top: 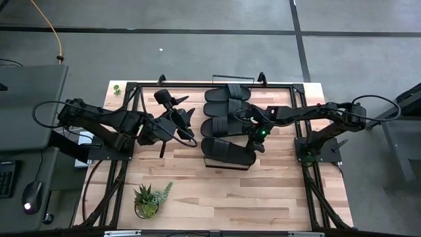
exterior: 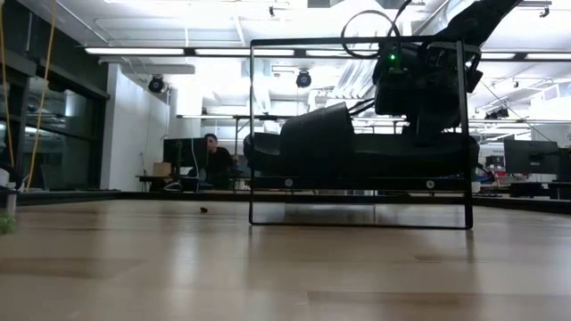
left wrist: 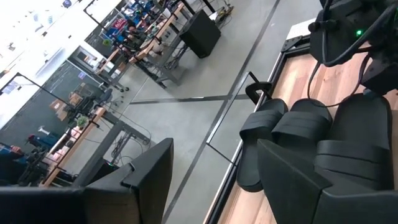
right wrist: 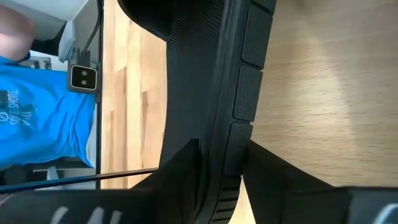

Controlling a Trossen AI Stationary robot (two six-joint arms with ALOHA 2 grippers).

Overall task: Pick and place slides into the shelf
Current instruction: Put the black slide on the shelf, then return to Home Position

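On shelf (top: pixel 209 163), mid-table: four black slides side by side in row. Nearest slide (top: pixel 227 151) at row's front end; other three slides (top: pixel 223 108) behind it, toward table's far edge. Right gripper (top: pixel 252 139) over nearest slide's right end; right wrist view shows fingers (right wrist: pixel 180 168) opening around its edge. Left gripper (top: pixel 181 122) just left of row, above table (top: pixel 217 197), jaws spread, holding nothing. Potted plant (top: pixel 148 199) near front-left, well apart.
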